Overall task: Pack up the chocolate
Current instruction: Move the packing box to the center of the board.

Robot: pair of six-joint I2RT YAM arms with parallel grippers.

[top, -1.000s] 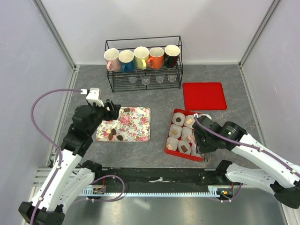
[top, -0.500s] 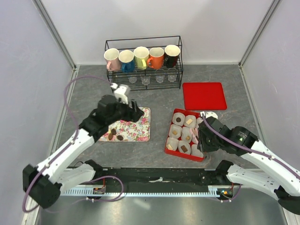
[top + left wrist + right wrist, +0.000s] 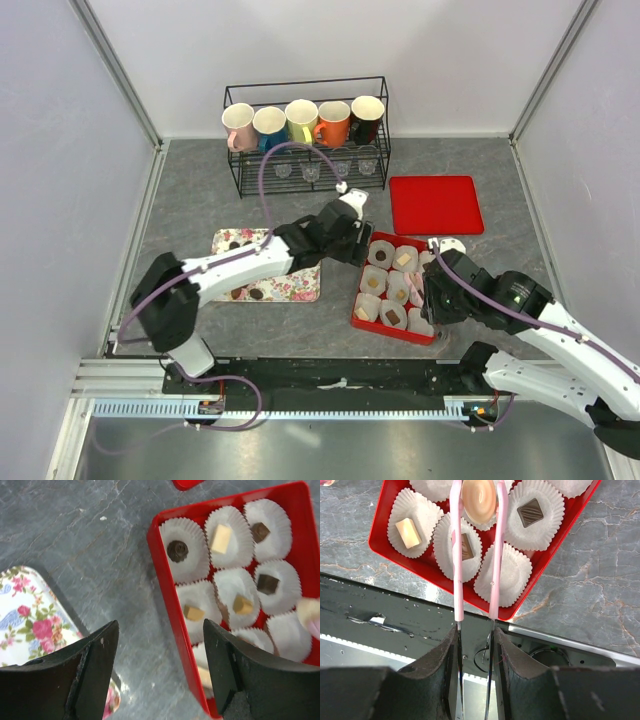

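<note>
A red box (image 3: pixel 362 292) of white paper cups holds several chocolates, among them a dark round one (image 3: pixel 177 550), a cream one (image 3: pixel 221 538) and a dark square (image 3: pixel 530 512). More chocolates (image 3: pixel 247 292) lie on the floral tray (image 3: pixel 300 282). My right gripper (image 3: pixel 475 632) is shut on pink tongs (image 3: pixel 457 570), whose tips pinch a tan oval chocolate (image 3: pixel 478 499) over the box's cups. My left gripper (image 3: pixel 160 630) hangs open and empty above the box's left rim (image 3: pixel 161 585), between tray and box.
A red lid (image 3: pixel 435 204) lies behind the box. A black wire rack (image 3: pixel 306 135) with several mugs and small glasses stands at the back. The metal rail (image 3: pixel 570 645) runs just in front of the box.
My left arm has swung from the tray's left end across the tray to the box's left side, its jaws still open. The right gripper with the tongs has barely moved.
</note>
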